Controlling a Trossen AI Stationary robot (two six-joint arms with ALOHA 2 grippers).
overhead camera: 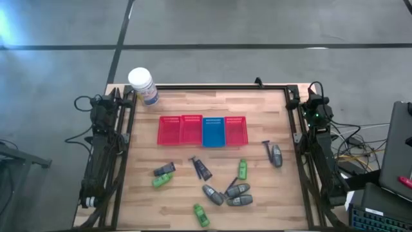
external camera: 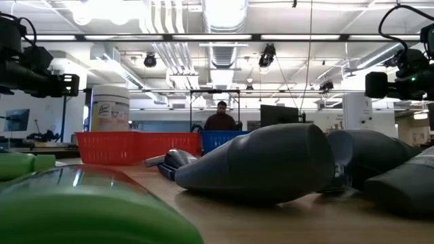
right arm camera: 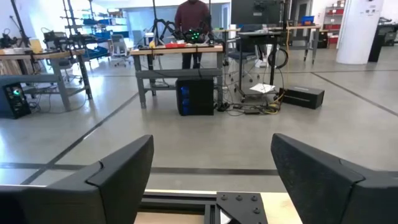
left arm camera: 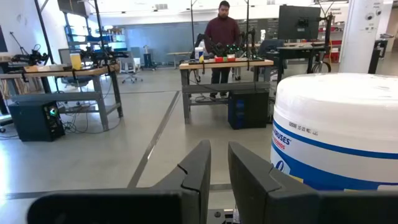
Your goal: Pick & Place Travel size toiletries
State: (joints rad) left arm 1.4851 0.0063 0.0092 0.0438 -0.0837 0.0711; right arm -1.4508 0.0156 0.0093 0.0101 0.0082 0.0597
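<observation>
The toiletries lie loose on the near half of the table: green bottles [overhead camera: 161, 180] [overhead camera: 243, 169] [overhead camera: 201, 215], grey rounded tubes [overhead camera: 212, 194] [overhead camera: 239, 190] [overhead camera: 276, 156], dark oblong tubes [overhead camera: 165, 169] [overhead camera: 202, 169] and thin razors [overhead camera: 266, 148]. The low view shows a grey tube [external camera: 261, 165] and a green bottle [external camera: 81, 210] close up. My left gripper [left arm camera: 219, 146] rests slightly open at the far-left corner [overhead camera: 113, 96], beside the jar. My right gripper [right arm camera: 211, 140] waits open at the far-right corner [overhead camera: 314, 91]. Both are far from the toiletries.
A row of slotted baskets crosses the table's middle: two red [overhead camera: 180, 130], one blue [overhead camera: 213, 131], one red [overhead camera: 236, 130]. A white-lidded jar [overhead camera: 142, 84] stands at the far-left corner and fills the right side of the left wrist view [left arm camera: 336, 130]. A person [left arm camera: 222, 37] stands at a bench beyond the table.
</observation>
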